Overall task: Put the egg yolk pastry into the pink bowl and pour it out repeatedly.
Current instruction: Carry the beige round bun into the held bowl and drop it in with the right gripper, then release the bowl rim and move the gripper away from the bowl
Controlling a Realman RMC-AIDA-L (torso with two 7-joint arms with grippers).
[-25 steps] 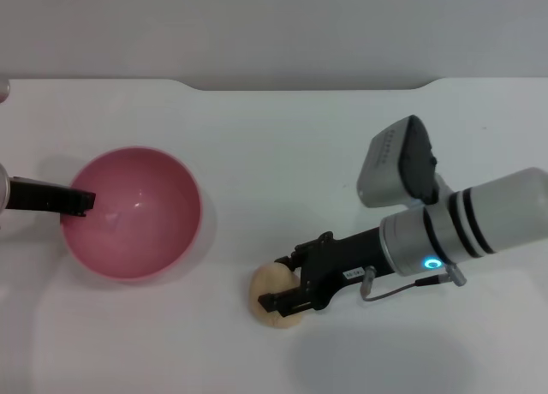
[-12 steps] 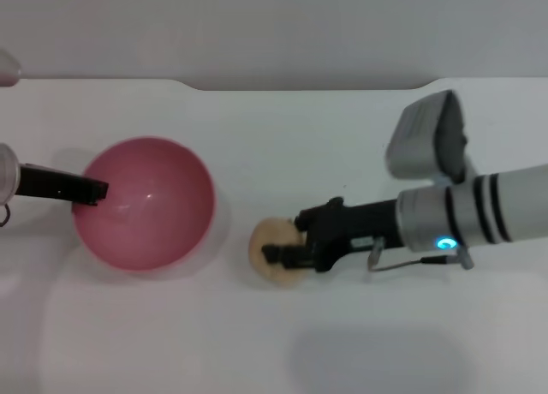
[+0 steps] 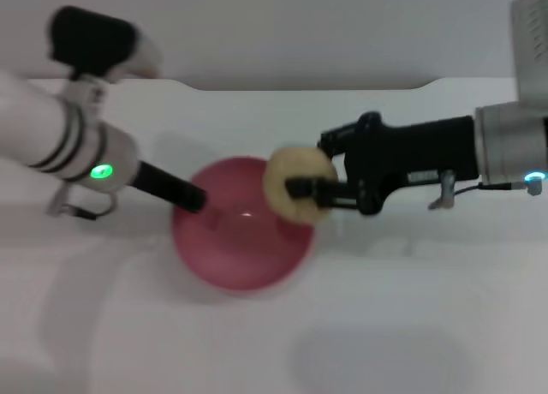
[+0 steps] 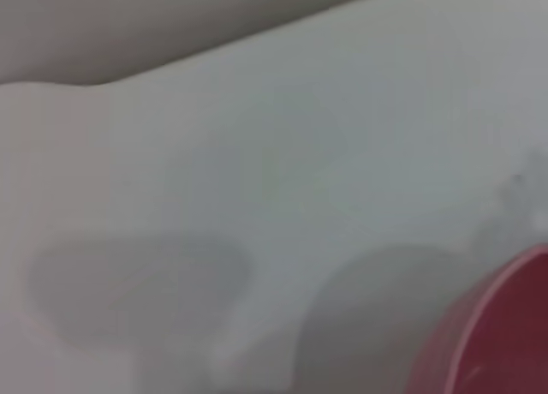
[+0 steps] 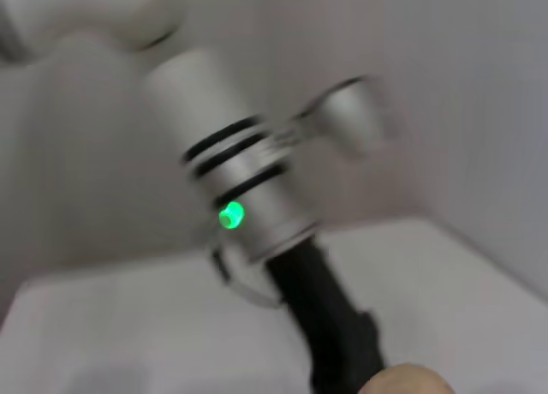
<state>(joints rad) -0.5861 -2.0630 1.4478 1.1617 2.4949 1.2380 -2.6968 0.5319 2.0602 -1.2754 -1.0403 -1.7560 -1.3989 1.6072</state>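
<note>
Egg yolk pastry [image 3: 295, 182]: one, pale tan and round; its edge also shows in the right wrist view [image 5: 409, 380].
Pink bowl [image 3: 240, 240]: one; its rim also shows in the left wrist view [image 4: 492, 343].
Arms: two, each with one green or blue light.
Left tool [image 3: 190, 196]: one, black.
Right tool [image 3: 301, 188]: one, black.
Surface [image 3: 411, 325]: one, white.

bare lab-like test bench, plain white table [image 3: 385, 325], blank grey wall [image 3: 300, 26]
</note>
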